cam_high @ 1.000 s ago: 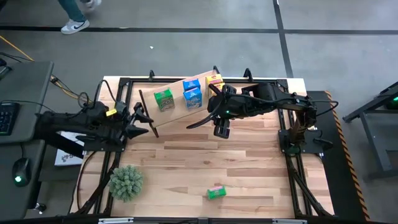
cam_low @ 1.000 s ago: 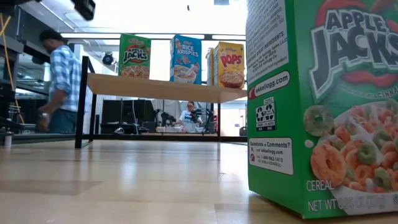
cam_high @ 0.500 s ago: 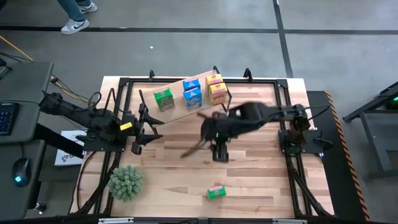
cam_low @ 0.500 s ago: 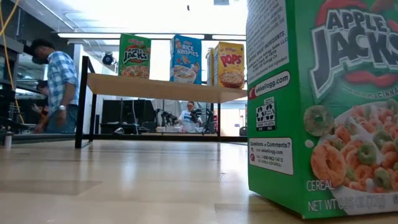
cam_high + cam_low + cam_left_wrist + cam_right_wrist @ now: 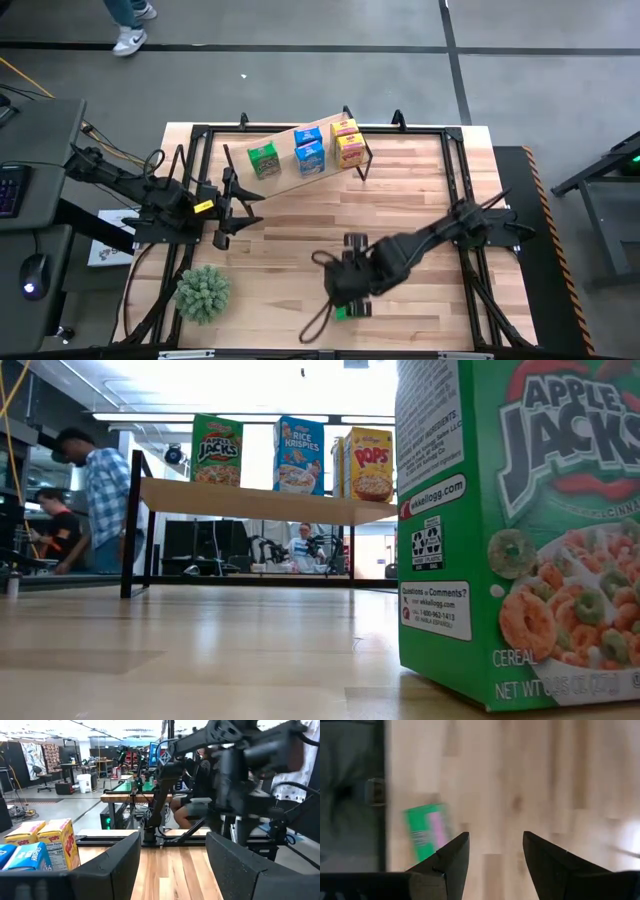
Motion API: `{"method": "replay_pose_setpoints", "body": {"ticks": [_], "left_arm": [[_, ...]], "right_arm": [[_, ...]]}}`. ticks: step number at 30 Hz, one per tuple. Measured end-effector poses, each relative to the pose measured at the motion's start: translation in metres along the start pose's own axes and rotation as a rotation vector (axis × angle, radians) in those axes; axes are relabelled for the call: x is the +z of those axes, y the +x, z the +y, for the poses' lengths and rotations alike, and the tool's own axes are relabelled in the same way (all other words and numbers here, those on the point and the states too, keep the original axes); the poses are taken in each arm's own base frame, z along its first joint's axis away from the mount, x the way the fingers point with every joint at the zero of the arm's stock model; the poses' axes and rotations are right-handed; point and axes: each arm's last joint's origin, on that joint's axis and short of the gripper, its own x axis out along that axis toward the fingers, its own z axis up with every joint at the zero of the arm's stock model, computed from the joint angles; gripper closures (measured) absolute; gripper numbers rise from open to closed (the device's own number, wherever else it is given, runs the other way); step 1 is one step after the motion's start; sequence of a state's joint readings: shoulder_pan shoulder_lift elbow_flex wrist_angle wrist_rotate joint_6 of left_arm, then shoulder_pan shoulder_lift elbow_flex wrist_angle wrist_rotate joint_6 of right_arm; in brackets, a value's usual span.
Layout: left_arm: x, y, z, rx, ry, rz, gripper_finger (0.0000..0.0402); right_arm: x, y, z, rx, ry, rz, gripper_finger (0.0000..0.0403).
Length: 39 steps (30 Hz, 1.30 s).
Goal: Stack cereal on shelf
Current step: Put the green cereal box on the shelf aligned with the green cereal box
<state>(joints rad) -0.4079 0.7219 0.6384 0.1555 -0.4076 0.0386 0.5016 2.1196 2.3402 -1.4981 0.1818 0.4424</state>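
Swung away from the shelf (image 5: 300, 165) and down over the lone green box (image 5: 347, 311) on the worktop (image 5: 420, 210) — right hand (image 5: 492, 855), fingers apart, empty. Pickup step now. Next: drop lower, straddle the box, close. Left hand (image 5: 172, 862) apart too, parked beside the shelf, where five boxes stand.

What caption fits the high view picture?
Right arm's open fingers hover above the small green cereal carton; five cartons stand on the light-wood shelf.

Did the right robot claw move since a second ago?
Yes. The right gripper left the shelf and swung toward the table's near edge, now above the green cereal box, jaws open.
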Motion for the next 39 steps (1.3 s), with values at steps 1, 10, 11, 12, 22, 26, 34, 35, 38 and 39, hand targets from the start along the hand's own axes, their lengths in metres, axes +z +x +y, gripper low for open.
{"method": "replay_pose_setpoints", "body": {"ticks": [1,10,11,12,22,26,34,35,38,39], "left_arm": [[0.0,0.0,0.0,0.001,0.0,0.0,0.0188],[-0.006,0.0,0.0,0.0,-0.008,0.036,0.0188],[-0.007,0.0,0.0,0.0,-0.011,0.039,0.0188],[-0.009,0.0,0.0,0.0,-0.012,0.044,0.0188],[-0.01,0.0,-0.001,-0.003,-0.014,0.047,0.0188],[-0.01,0.0,-0.001,-0.003,-0.006,0.046,0.0188],[-0.01,0.0,0.0,-0.002,-0.007,0.046,0.0188],[-0.01,0.0,0.0,-0.002,-0.007,0.046,0.0188],[-0.01,0.0,0.0,-0.002,-0.007,0.046,0.0188],[-0.01,0.0,0.0,-0.002,-0.007,0.046,0.0188]], "right_arm": [[0.0,0.004,0.006,0.024,-0.005,0.009,0.0226],[-0.011,0.033,0.046,0.074,0.094,0.115,0.0226],[-0.013,0.036,0.05,0.071,0.081,0.123,0.0226],[-0.015,0.04,0.055,0.069,0.071,0.13,0.0226],[-0.021,0.076,0.08,0.076,-0.048,0.199,0.0226],[-0.019,0.078,0.077,0.072,-0.059,0.198,0.0226],[-0.015,0.079,0.072,0.108,-0.042,0.212,0.0226],[-0.015,0.079,0.072,0.112,-0.042,0.215,0.0226],[-0.015,0.079,0.072,0.113,-0.042,0.214,0.0226],[-0.015,0.078,0.072,0.111,-0.046,0.211,0.0226]]}}
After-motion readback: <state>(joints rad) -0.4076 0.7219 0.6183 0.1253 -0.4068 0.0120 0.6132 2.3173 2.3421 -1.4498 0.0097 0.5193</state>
